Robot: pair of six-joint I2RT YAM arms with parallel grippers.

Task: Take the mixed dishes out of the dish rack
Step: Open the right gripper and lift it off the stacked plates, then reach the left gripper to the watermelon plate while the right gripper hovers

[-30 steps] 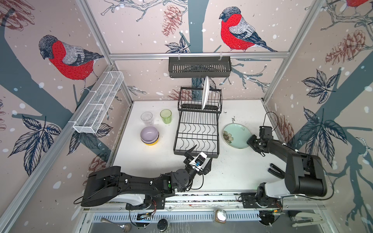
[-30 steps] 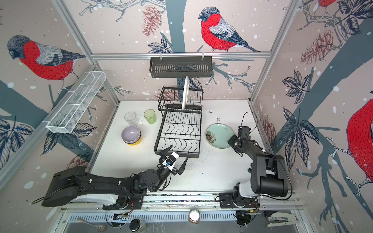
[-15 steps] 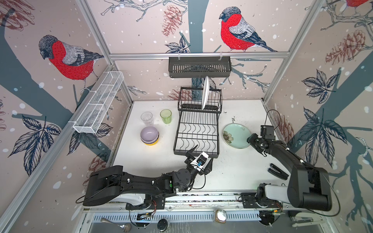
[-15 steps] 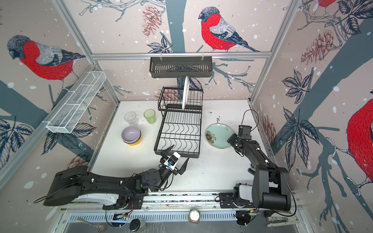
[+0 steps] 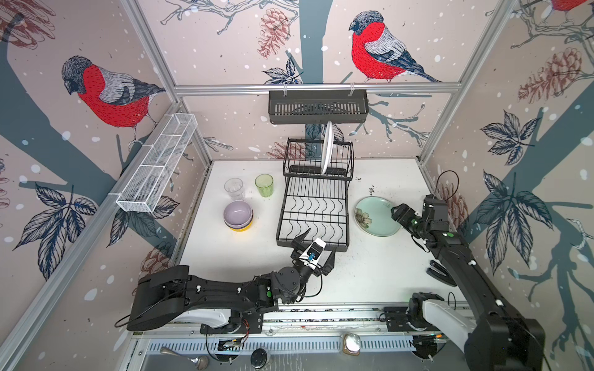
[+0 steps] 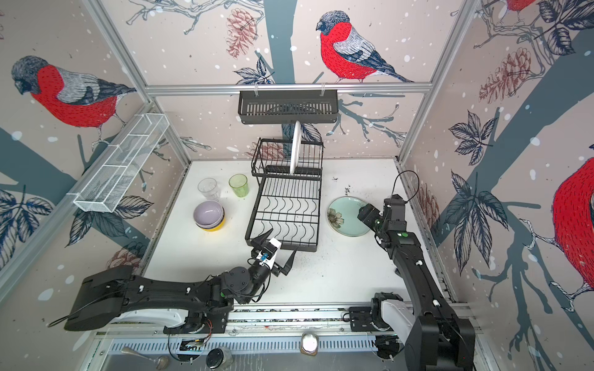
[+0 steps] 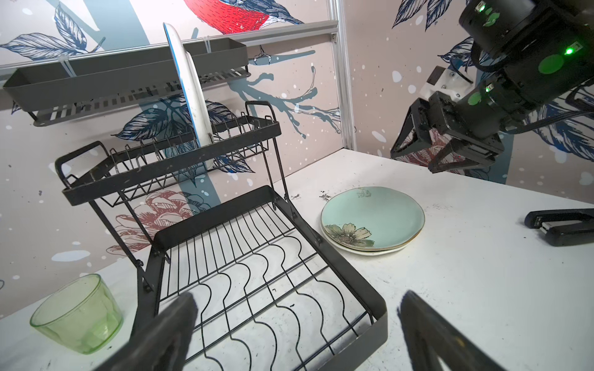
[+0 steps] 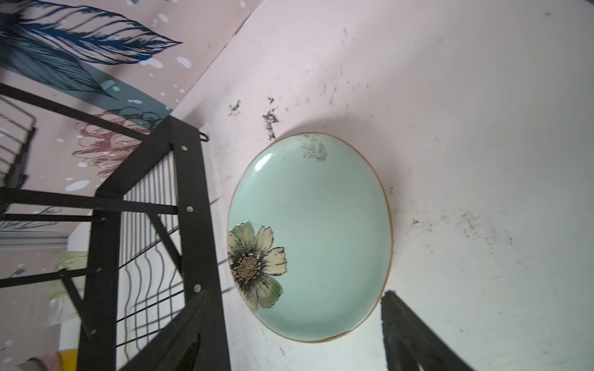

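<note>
The black two-tier dish rack [image 5: 316, 205] [image 6: 287, 212] stands mid-table with its lower tier empty. A white plate [image 5: 327, 151] [image 7: 189, 90] stands upright in its upper tier. To its right a mint flowered plate [image 5: 376, 216] [image 8: 311, 237] lies flat on a cream plate [image 7: 369, 252]. My right gripper [image 5: 397, 213] [image 8: 295, 298] hovers open over the mint plate's edge, holding nothing. My left gripper [image 5: 316, 249] [image 7: 297, 300] is wide open and empty at the rack's near corner. Left of the rack are a lilac bowl [image 5: 238, 212] stacked on a yellow bowl [image 5: 240, 228], a green glass [image 5: 264, 185] and a clear glass [image 5: 234, 188].
A black stapler [image 5: 440, 273] [image 7: 559, 225] lies on the table at the front right, beside my right arm. A long black slotted basket [image 5: 318, 106] hangs on the back rail above the rack. A long white mesh basket [image 5: 157, 167] hangs along the left wall.
My right gripper has shifted a little over the mint plate, which still lies flat on the cream plate. The left arm has barely moved.
</note>
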